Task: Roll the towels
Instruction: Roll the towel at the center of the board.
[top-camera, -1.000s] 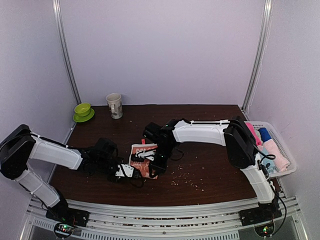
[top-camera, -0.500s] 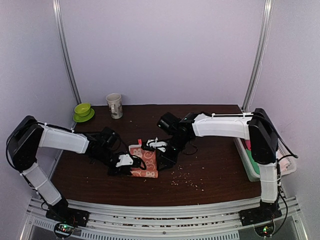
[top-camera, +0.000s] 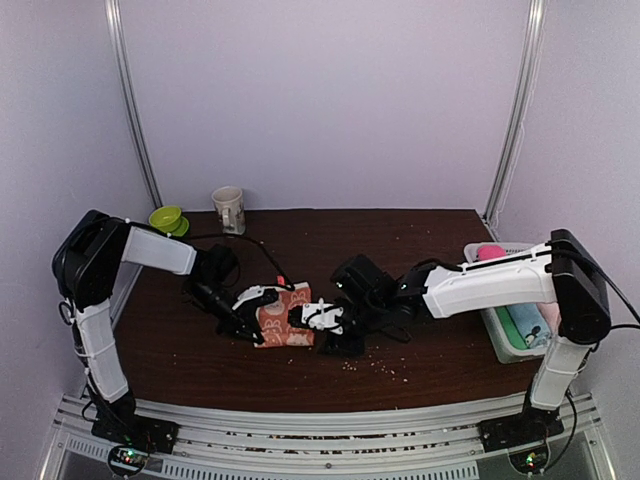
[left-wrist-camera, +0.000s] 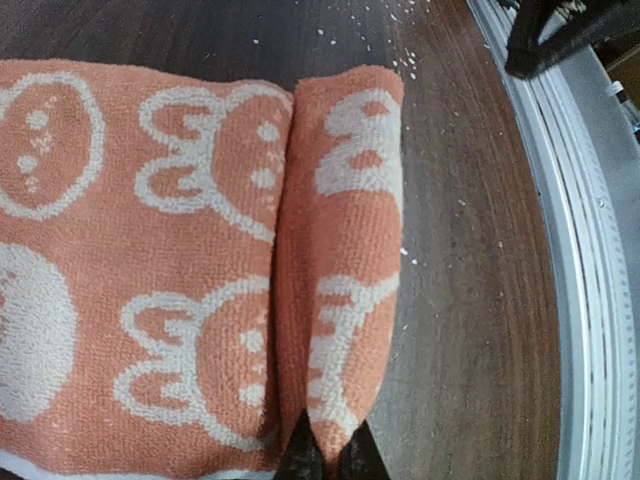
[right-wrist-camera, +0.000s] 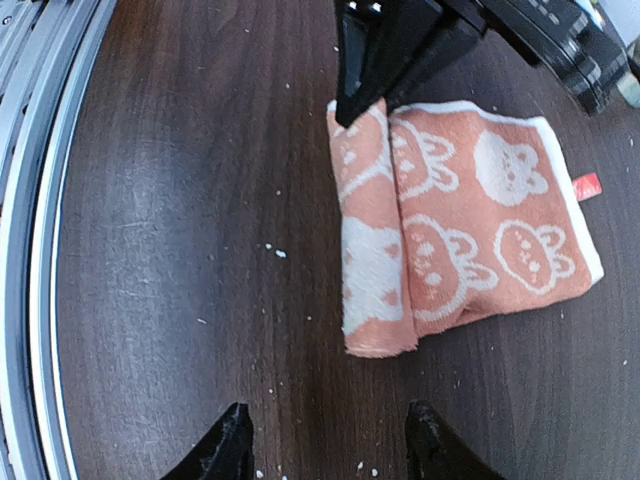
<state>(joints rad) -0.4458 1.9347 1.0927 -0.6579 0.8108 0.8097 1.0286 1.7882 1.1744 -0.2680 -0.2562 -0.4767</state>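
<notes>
Left wrist view: the left gripper (left-wrist-camera: 327, 458) is pinched tight on the near end of the rolled edge (left-wrist-camera: 345, 250) of the bunny towel (left-wrist-camera: 150, 250). The towel lies mid-table (top-camera: 420, 250), print side up. Only one narrow turn is made along one side, and the rest of the cloth lies flat beside it.

Right wrist view: the right gripper (right-wrist-camera: 332, 445) hangs with its jaws parted and nothing between them, apart from the towel and short of the roll's free end.

Progress, as a judgement: you are at the start of this roll. Most of the cloth has yet to be wound up, and the far end of the roll is loose and may slacken unless you take it up as well.

Containers: the white basket (top-camera: 497, 338) sits at the table's right edge. It holds a bright pink cloth (top-camera: 489, 252) at its far end and a green-blue roll (top-camera: 527, 325) nearer you. Whether the pink one is properly rolled, you cannot tell from here. At the far left corner stand a mug (top-camera: 229, 210) and a green cup (top-camera: 165, 217), with their contents hidden.
</notes>
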